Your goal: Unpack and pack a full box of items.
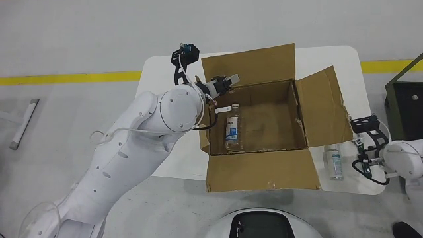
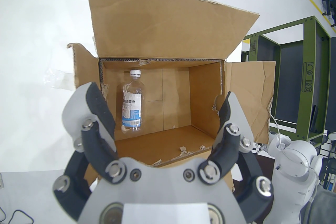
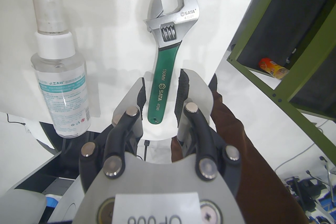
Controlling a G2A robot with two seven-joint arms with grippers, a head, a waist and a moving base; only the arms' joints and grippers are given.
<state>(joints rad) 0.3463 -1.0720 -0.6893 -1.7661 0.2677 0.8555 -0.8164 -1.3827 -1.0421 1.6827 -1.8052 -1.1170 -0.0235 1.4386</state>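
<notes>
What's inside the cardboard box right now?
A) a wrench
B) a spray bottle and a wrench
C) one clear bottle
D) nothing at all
C: one clear bottle lies alone on the floor of the box, and the wrench lies outside it.

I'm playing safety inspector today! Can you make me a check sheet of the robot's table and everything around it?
Surface: white table.
Job's things: open brown cardboard box; clear plastic bottle lying inside; clear spray bottle and green-handled adjustable wrench on the table outside.
Clutter: torn cardboard bits at box edge.
Grippers: left gripper open at the box's edge; right gripper open, straddling the wrench handle.
Cables: black cable by table edge.
Surroundings: green metal rack; grey floor, yellow lines.
</notes>
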